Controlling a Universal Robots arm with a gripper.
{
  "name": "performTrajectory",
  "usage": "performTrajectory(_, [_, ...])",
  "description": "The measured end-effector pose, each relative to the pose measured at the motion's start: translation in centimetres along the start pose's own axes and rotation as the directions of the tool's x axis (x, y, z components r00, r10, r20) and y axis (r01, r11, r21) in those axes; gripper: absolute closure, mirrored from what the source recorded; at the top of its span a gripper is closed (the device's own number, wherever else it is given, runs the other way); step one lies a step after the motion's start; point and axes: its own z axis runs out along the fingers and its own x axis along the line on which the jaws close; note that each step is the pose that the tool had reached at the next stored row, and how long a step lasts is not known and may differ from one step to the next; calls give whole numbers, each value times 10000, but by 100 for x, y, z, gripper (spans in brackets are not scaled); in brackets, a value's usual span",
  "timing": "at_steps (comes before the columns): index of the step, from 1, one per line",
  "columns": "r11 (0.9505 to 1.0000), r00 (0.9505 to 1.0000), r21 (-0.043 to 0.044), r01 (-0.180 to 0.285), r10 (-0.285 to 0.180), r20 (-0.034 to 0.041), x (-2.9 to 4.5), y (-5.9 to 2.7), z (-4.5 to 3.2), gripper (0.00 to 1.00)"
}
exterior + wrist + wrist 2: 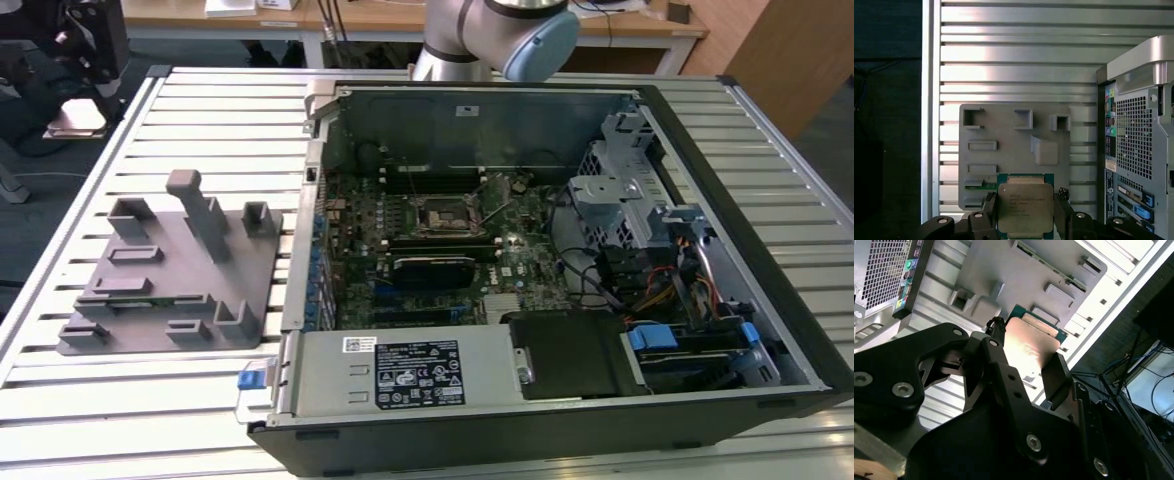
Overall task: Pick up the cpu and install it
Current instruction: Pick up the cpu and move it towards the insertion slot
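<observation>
**Item: cpu** (1025, 200). A flat square chip with a silvery top plate and a green edge. In both wrist views it sits between the fingers (989, 209), gripped by two opposite edges with the plate facing the camera. It appears to hang clear of the grey holder block (1014, 140), with the slatted worktop (1019, 50) behind it.

**Item: gripper** (1026, 216). Closed down to the width of the chip, one finger against each side. Nothing else is held.

**Item: computer case** (747, 200). Lies open on the worktop just beside the holder block. The dark square socket (438, 214) sits mid-board, walled in on all sides.

**Hazards, as judged:**
- The hold is on thin edges only, so a jolt or a brush against the case wall could tilt the chip or let it slip out.
- The socket lies deep among raised parts and loose cables, so the fingers could snag during a descent.
- A chip set down rotated or off-square would bear unevenly on the socket contacts and damage them.
- Whether the socket's metal frame is open cannot be told. If it is shut, it would block seating.
</observation>
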Motion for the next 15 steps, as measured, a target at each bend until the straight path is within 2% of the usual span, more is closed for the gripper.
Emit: performTrajectory(15, [10000,10000,0,0,0,0,-235,2,4,46])
